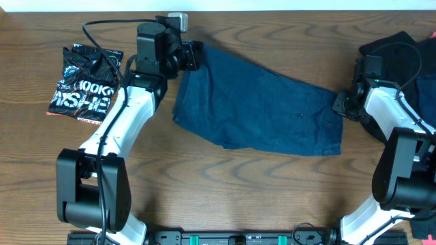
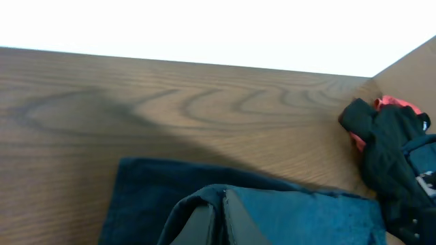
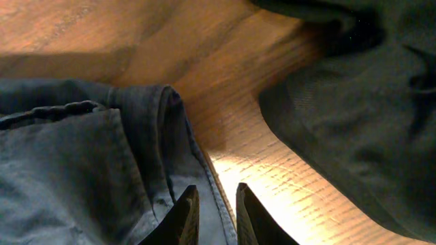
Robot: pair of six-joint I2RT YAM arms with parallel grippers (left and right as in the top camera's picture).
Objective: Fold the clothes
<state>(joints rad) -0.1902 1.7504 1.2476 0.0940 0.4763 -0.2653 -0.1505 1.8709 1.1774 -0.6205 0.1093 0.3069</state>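
The clothes point(image 1: 259, 102), a dark navy garment, lie across the middle of the table in the overhead view, with the left end held up off it. My left gripper point(image 1: 193, 56) is at the garment's far left corner. In the left wrist view that gripper point(image 2: 223, 204) is shut, with a raised fold of the clothes point(image 2: 306, 211) pinched between its jaws. My right gripper point(image 1: 340, 103) is at the garment's right edge. In the right wrist view that gripper point(image 3: 216, 197) has its fingers drawn close together over the stitched hem of the clothes point(image 3: 68, 163), with the seam running between them.
A black garment with white lettering point(image 1: 85, 82) lies crumpled at the far left; it shows at the right of the left wrist view point(image 2: 388, 150). A plain black cloth point(image 1: 409, 61) is heaped at the far right, close beside my right gripper point(image 3: 354, 102). Wooden table point(image 1: 272, 190).
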